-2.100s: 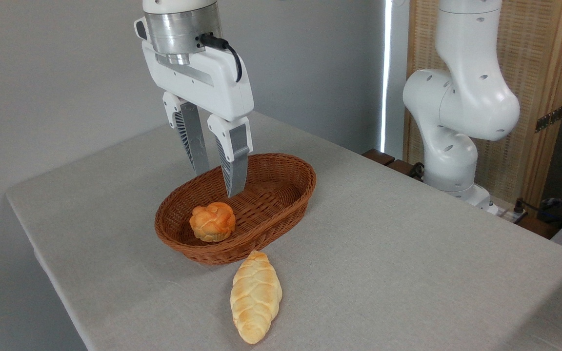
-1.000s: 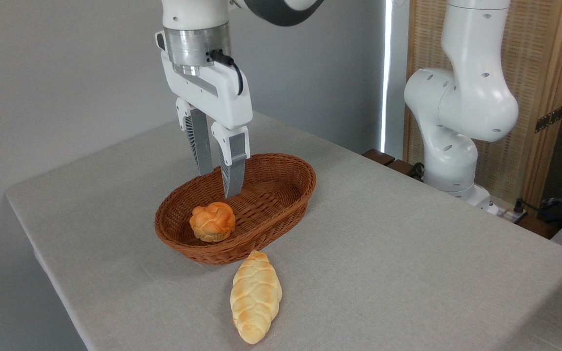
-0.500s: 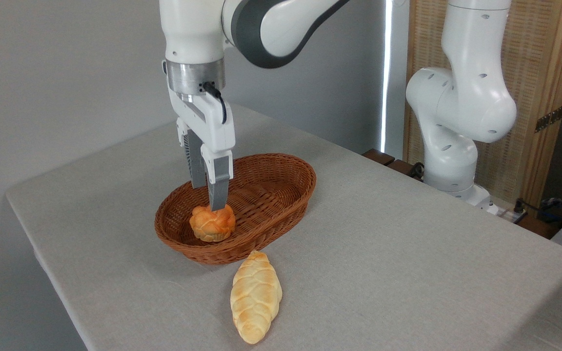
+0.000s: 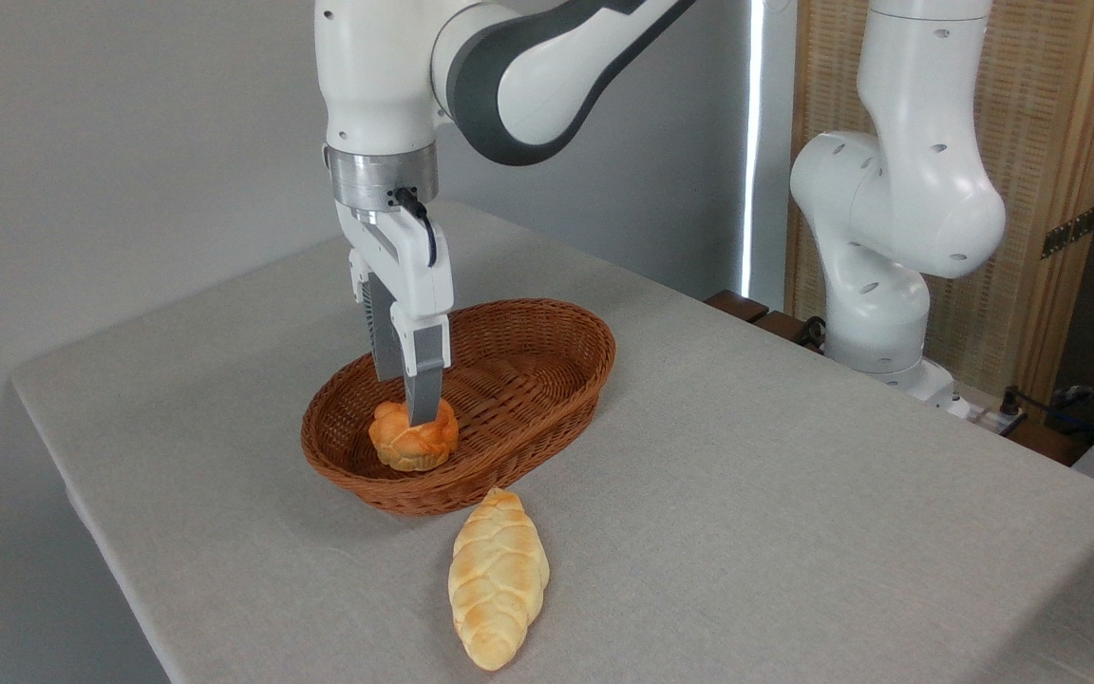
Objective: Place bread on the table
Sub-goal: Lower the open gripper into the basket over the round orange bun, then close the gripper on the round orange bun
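Bread (image 4: 411, 442): a small, roundish orange-golden bun with a knotted, lobed top and a glossy crust. It sits upright, knotted side up, in the near left end of the basket (image 4: 547, 380); being nearly round, it shows no clear long axis. The basket is an oval of brown woven wicker with a raised rim, its long axis running from near left to far right. It stands on the table (image 4: 775, 494), which is covered in light grey-beige cloth of fine weave and has rounded corners.

The gripper (image 4: 414, 415) hangs vertically over the bun, its white body carrying grey ribbed fingers (image 4: 423, 380). The fingertips reach down to the top of the bun, one in front and one behind. Seen edge-on, the jaws overlap, but they are fully open and do not press the bun.

A longer, pale-yellow braided loaf (image 4: 497, 591) lies flat on the cloth just in front of the basket, its long axis running roughly toward the camera.
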You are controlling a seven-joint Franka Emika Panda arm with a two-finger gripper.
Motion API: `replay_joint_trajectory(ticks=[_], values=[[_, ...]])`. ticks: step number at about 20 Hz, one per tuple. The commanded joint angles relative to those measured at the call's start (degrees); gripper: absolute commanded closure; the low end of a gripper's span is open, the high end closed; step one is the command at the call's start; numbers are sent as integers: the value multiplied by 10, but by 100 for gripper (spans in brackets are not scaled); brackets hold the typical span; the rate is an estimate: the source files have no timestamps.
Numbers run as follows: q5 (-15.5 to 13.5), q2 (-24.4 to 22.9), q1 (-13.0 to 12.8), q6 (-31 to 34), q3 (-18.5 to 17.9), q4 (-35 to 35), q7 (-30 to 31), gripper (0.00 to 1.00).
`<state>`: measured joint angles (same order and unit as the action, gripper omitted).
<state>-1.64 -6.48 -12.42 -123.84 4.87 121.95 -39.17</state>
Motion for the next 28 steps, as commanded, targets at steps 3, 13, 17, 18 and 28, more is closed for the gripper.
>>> replay_joint_trajectory(ticks=[3,13,17,18,28], values=[[-3,0,-1,-21,-3,20,-23,0],[-1,5,-1,-60,-3,49,-42,0],[1,5,-1,-62,-3,56,-48,8],[3,5,-1,-62,-3,56,-50,15],[4,6,-1,-59,-3,56,-53,50]])
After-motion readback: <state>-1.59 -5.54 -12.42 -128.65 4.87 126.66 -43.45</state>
